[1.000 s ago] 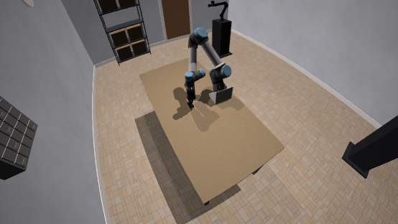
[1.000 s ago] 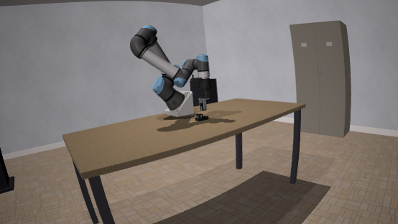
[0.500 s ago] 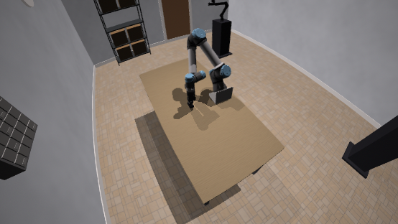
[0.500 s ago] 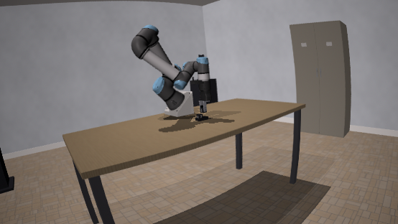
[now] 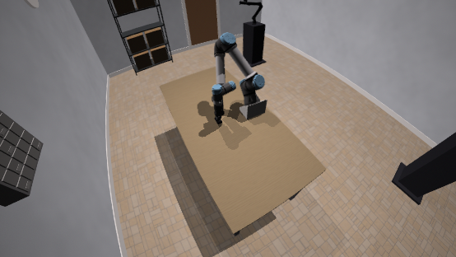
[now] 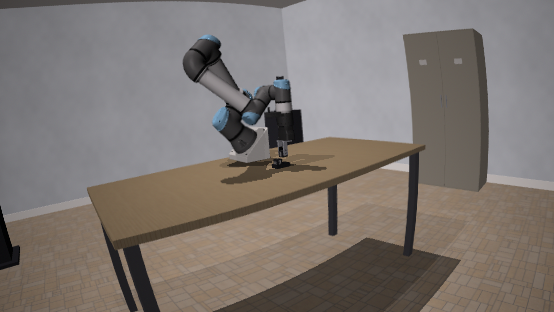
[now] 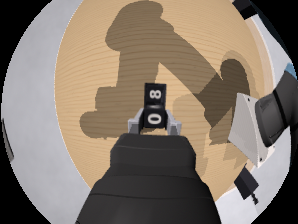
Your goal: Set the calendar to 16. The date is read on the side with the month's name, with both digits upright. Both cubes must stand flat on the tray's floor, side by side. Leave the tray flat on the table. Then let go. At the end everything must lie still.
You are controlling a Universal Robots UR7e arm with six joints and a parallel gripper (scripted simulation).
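Observation:
My gripper [image 7: 154, 115] [image 6: 283, 149] [image 5: 218, 119] points straight down over the table [image 6: 200, 197], near the robot's base. It is open and holds nothing. Right under it a low black thing [image 6: 277, 163] [image 7: 152, 94] rests on the table. It looks like the calendar tray with the cubes, and white marks like 8 and 0 show on it in the wrist view. I cannot tell the tray from the cubes in it, and the month's name is not readable.
The robot's white base [image 6: 250, 150] [image 7: 247, 125] [image 5: 255, 109] stands close to the right of the gripper in the wrist view. The arm's shadow falls across the table around the tray. The table's far edge lies beyond the base.

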